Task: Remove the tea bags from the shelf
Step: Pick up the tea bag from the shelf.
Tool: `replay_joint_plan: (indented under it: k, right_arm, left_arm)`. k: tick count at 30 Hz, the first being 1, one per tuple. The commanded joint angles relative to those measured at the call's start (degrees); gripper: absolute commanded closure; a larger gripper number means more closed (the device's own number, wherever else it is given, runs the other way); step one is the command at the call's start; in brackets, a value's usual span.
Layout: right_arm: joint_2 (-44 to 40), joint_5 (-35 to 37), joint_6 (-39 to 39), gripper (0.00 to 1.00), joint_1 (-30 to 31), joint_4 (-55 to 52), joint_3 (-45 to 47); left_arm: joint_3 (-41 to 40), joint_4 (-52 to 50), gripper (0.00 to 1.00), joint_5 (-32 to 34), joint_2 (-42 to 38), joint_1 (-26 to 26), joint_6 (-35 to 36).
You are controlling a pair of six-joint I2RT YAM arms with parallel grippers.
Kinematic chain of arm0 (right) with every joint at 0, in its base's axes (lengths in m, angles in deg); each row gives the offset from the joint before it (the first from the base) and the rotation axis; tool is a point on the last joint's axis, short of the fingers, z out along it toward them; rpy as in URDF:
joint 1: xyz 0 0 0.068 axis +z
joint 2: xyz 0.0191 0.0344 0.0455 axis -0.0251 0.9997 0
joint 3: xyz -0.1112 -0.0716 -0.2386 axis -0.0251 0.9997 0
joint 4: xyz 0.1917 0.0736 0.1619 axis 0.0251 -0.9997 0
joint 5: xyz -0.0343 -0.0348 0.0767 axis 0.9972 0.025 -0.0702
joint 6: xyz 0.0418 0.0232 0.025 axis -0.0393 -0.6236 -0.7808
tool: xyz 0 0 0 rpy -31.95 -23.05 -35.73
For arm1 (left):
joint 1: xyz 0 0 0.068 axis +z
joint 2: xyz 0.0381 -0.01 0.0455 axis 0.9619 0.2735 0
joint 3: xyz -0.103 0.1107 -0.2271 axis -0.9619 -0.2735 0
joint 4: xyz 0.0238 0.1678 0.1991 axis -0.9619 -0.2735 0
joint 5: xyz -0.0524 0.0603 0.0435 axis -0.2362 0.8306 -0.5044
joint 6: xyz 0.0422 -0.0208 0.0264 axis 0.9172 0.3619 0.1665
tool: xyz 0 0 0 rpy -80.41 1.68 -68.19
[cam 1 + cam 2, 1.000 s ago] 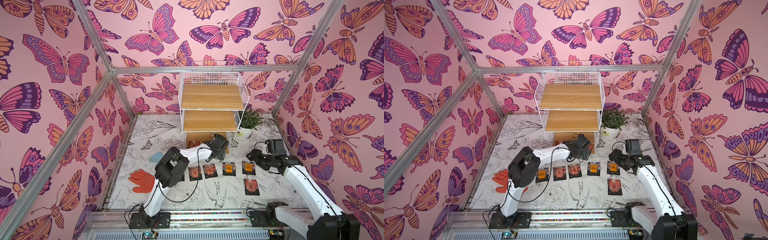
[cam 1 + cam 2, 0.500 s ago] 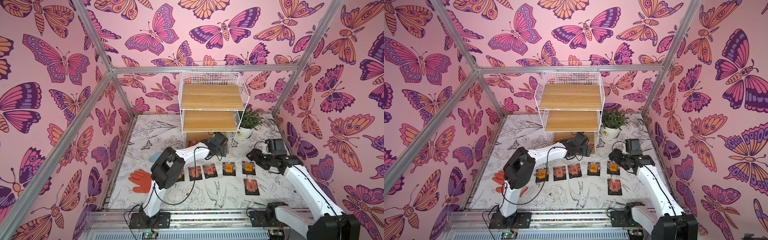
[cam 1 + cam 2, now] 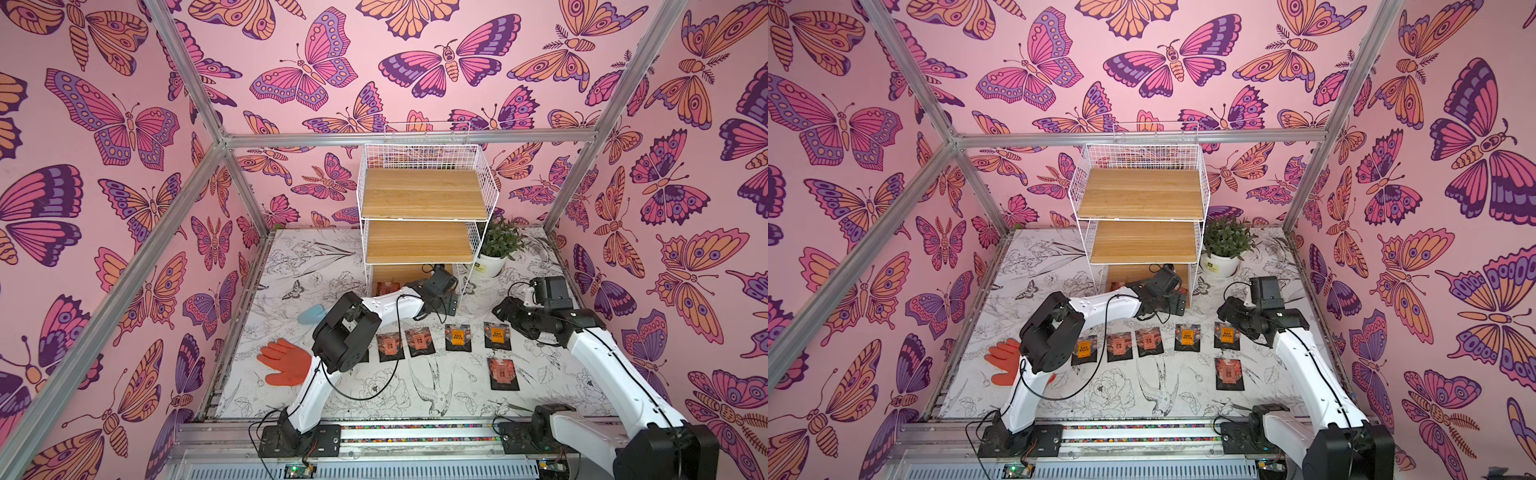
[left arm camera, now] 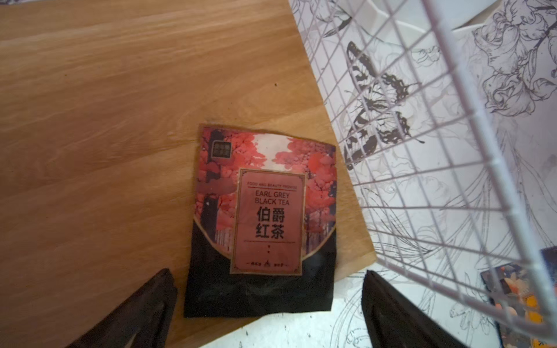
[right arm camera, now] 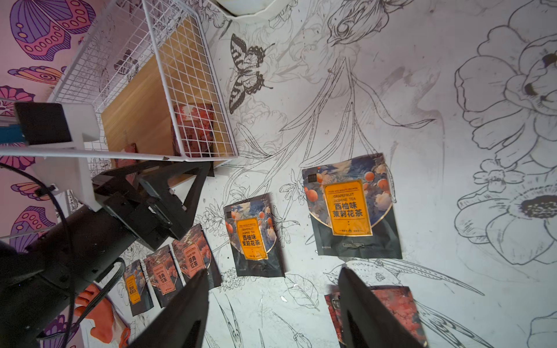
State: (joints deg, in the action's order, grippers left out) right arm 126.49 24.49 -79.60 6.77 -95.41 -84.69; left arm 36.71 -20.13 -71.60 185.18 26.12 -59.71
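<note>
The white wire shelf [image 3: 424,195] stands at the back of the table. A red-fronted tea bag [image 4: 262,217] lies at the front right corner of the bottom board, its black end over the edge. My left gripper [image 4: 266,272] is open, one finger on each side of that end, not touching it. Another tea bag [image 3: 387,287] lies on the left of the same board. Several tea bags [image 3: 458,337] lie flat on the table in front of the shelf. To the right of them my right gripper [image 5: 272,271] hovers open and empty above the table.
A potted plant [image 3: 496,249] stands right of the shelf. An orange glove [image 3: 286,361] and a pale blue thing [image 3: 313,313] lie at the left. The shelf's wire mesh side [image 4: 422,150] rises close beside my left gripper.
My left arm has stretched further toward the shelf's bottom board, and its jaws have widened a little. The right arm has not moved.
</note>
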Motion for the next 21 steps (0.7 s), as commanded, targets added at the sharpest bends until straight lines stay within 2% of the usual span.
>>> replay_joint_plan:
  k: [1,13,17,21]
  right_arm:
    - [0.39,-0.06,1.04,0.28,-0.57,-1.25,-1.88]
    - [-0.04,0.27,1.30,0.28,-0.69,-1.66,-1.79]
    - [-0.19,0.29,1.39,0.28,-0.74,-1.62,-1.84]
    - [-0.55,0.46,1.32,0.28,-0.73,-1.75,-1.71]
  left_arm:
    - [0.63,0.77,0.01,-1.27,2.53,0.28,2.03]
    - [1.03,-4.24,0.05,4.12,5.55,-1.01,7.29]
    - [1.15,-5.77,0.10,4.14,6.39,-1.12,7.23]
    - [1.81,-6.98,0.23,4.20,7.21,-1.21,7.23]
